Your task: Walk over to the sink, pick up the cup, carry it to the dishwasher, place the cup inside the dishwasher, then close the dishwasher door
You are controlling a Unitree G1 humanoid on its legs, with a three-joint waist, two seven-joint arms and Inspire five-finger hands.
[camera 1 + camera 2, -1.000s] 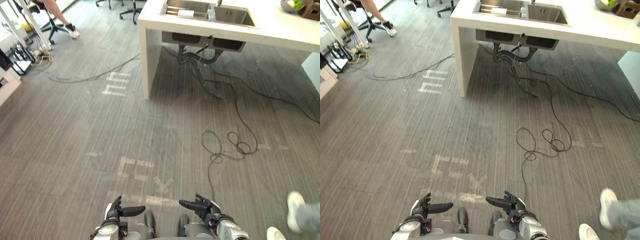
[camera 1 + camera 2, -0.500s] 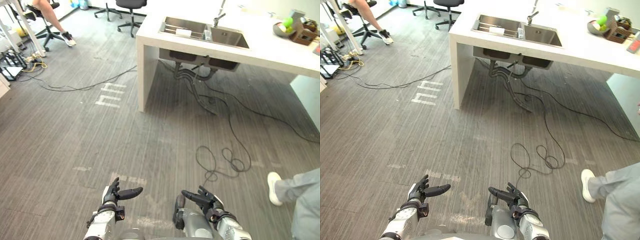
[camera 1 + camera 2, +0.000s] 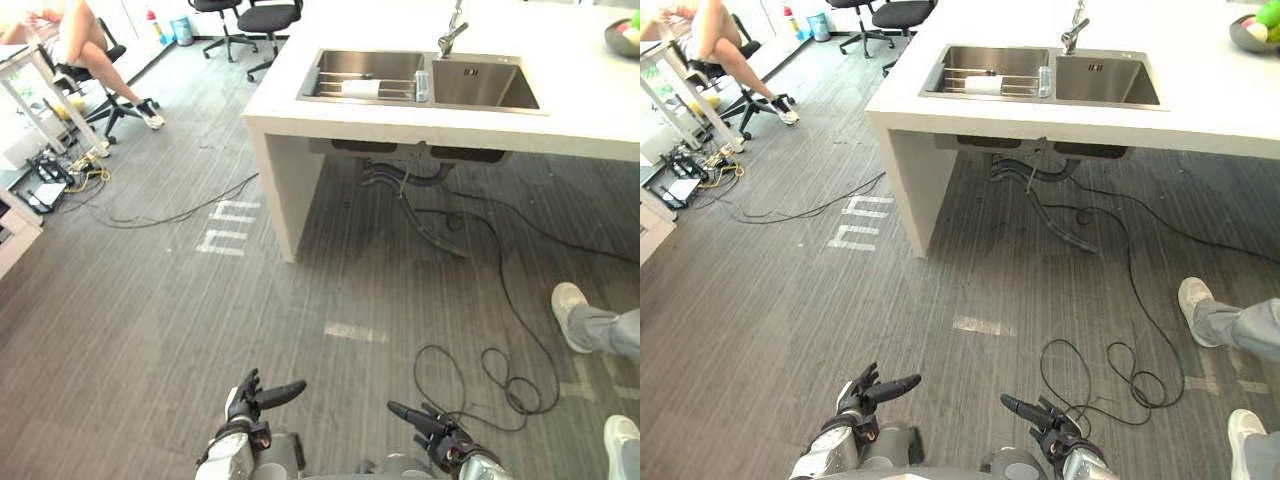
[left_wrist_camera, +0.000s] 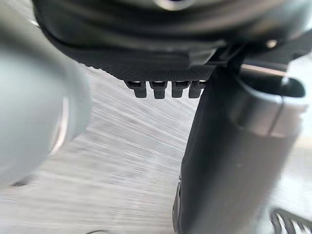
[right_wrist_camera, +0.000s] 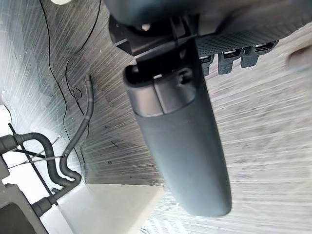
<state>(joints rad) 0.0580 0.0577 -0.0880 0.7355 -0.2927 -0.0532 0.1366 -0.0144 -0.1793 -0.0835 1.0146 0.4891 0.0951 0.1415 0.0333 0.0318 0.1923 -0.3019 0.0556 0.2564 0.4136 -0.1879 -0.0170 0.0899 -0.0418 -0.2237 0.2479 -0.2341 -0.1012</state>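
Hands come first, two of them, at 6 o'clock in the eye views: the left hand (image 3: pixel 246 404) and the right hand (image 3: pixel 443 444), each with its fingers stretched out loosely and its thumb apart, holding nothing. One sink (image 3: pixel 470 85) with two basins is set in one white counter (image 3: pixel 580 110) at 12 to 1 o'clock, with one tap (image 3: pixel 452 35) behind the divider. One cup (image 3: pixel 360 88), white, lies on its side on a wire rack (image 3: pixel 330 85) in the left basin, well apart from both hands. One bowl (image 3: pixel 622 35) sits on the counter at 2 o'clock. Two office chairs (image 3: pixel 268 18) stand at 11 o'clock, and one seated person (image 3: pixel 80 35) is at 10 o'clock. Another person's two pale shoes (image 3: pixel 570 305) show at 3 to 4 o'clock. The floor (image 3: pixel 150 330) is grey ribbed carpet, marked with a cluster of white tape strips (image 3: pixel 228 228) at 10 o'clock and a single strip (image 3: pixel 350 331) near the middle.
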